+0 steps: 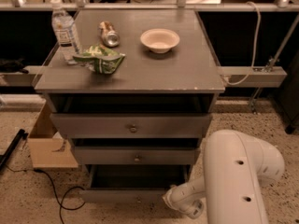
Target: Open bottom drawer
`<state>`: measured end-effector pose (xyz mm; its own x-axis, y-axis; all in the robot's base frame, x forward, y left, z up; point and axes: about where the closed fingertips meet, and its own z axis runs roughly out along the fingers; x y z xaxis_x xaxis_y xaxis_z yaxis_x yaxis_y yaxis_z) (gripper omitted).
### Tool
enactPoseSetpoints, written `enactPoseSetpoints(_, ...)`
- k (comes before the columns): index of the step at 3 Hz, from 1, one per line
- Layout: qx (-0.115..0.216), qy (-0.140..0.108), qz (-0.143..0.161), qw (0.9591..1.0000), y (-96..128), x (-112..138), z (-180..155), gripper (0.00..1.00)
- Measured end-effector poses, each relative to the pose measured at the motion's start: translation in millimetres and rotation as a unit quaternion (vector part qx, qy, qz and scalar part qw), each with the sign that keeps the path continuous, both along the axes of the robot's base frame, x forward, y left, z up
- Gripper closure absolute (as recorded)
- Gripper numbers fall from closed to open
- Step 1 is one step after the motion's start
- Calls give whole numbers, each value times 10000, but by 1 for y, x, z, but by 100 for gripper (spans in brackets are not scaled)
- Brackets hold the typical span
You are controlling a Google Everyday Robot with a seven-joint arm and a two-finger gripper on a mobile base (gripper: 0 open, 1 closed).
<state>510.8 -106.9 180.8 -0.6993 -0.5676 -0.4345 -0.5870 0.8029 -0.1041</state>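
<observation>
1. Grey cabinet [140, 76]: three drawers, standing on a speckled floor [18, 195].
2. Top drawer [93, 125]: tallest front, round centre knob, standing out a little from the cabinet.
3. Middle drawer [103, 156]: slimmer front, small knob, also out a little.
4. Bottom drawer [117, 195]: lowest of the three, slimmest front, pulled out toward the near side farther than the two above, its dark inside showing.
5. Gripper [171, 199]: low down at the near right corner of the bottom drawer, just beside its front panel; whether it is open or closed I cannot tell.
6. White robot arm [238, 176]: bulky, near right, reaching left and down to the gripper.
7. Water bottle [65, 31]: upright, far left of the cabinet top.
8. Drink can [108, 34]: lying on its side, right of the bottle.
9. Green crisp bag [100, 62]: crumpled, near the bottle.
10. Pale bowl [160, 40]: upright, right of the can.
11. Cardboard box [46, 146]: on the floor, left of the cabinet.
12. Black cable [52, 185]: trailing over the floor near the box.
</observation>
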Motion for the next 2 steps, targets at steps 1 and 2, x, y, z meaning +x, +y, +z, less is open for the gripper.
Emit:
enactPoseSetpoints(1, 33, 8, -77, 10000, -2, -9, 1, 100)
enactPoseSetpoints(2, 67, 21, -83, 9999, -4, -13, 1, 100)
